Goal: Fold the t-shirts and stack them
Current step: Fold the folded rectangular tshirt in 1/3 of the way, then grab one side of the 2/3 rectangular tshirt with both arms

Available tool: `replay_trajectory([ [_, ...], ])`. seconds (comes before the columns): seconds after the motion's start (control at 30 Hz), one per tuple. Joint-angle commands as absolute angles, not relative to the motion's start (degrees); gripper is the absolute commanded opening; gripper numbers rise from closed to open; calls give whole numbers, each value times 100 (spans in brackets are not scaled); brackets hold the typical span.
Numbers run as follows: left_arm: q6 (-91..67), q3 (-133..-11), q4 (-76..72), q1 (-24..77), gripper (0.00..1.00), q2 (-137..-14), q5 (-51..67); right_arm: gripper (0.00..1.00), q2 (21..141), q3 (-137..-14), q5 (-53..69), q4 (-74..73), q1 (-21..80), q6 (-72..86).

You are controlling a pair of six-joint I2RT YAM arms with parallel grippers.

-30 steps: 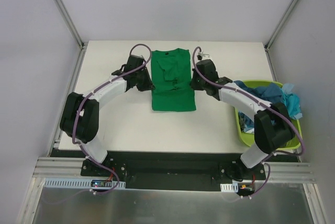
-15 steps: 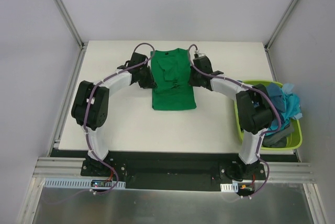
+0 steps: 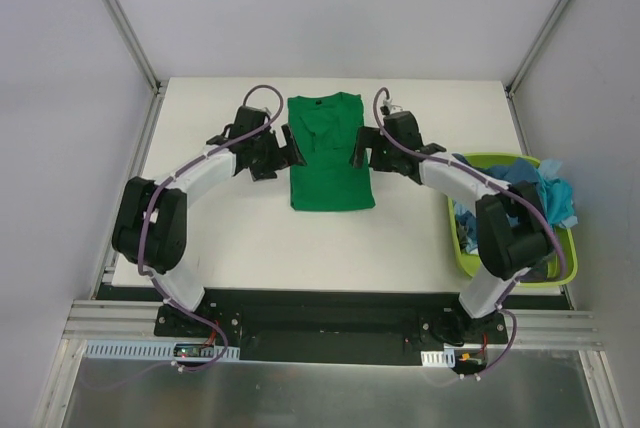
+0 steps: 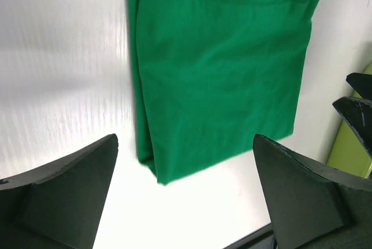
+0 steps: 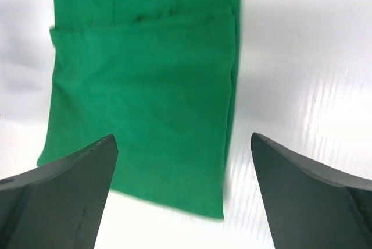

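A bright green t-shirt (image 3: pixel 330 153) lies on the white table (image 3: pixel 230 238), folded into a long narrow rectangle with its collar at the far end. My left gripper (image 3: pixel 283 155) hovers at its left edge and is open and empty. My right gripper (image 3: pixel 362 151) hovers at its right edge, also open and empty. In the left wrist view the green t-shirt (image 4: pixel 221 86) lies ahead of the wide-open left gripper (image 4: pixel 186 191). In the right wrist view the green t-shirt (image 5: pixel 145 109) lies partly between the spread jaws of the right gripper (image 5: pixel 186 196), and its near hem shows. More t-shirts, dark teal-blue (image 3: pixel 500 183) and light turquoise (image 3: pixel 562 200), are heaped in the basket.
A lime-green plastic basket (image 3: pixel 465 260) stands at the table's right edge, partly under the right arm; its rim (image 4: pixel 349 150) shows in the left wrist view. Grey walls and metal posts enclose the table on three sides.
Both grippers went from shut to open and let go of the green t-shirt. They stayed at its sides. The shirt's upper part now lies smoother.
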State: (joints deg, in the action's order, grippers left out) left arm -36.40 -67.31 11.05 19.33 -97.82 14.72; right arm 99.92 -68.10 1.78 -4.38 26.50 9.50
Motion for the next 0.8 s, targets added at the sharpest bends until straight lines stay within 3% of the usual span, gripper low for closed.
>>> replay_trajectory([
  [0.0,-3665,-6118,976,2144,99,-9308,1758,100,9203,-5970,615,-492,2689,1405],
  [0.07,-3709,-6003,958,2206,99,-9369,1732,100,9071,-5679,729,-483,2689,1564],
  [0.2,-3788,-5898,958,2206,88,-9650,1880,100,9105,-5441,782,-501,2681,1819],
  [0.4,-3867,-5704,949,2206,60,-9887,1907,96,9369,-5405,677,-597,2681,2232],
  [0.5,-3867,-5634,949,2215,45,-9993,2004,89,9518,-5414,782,-642,2663,2329],
  [0.77,-3841,-5537,949,2259,25,-10133,2092,78,9756,-5318,791,-624,2672,2584],
])
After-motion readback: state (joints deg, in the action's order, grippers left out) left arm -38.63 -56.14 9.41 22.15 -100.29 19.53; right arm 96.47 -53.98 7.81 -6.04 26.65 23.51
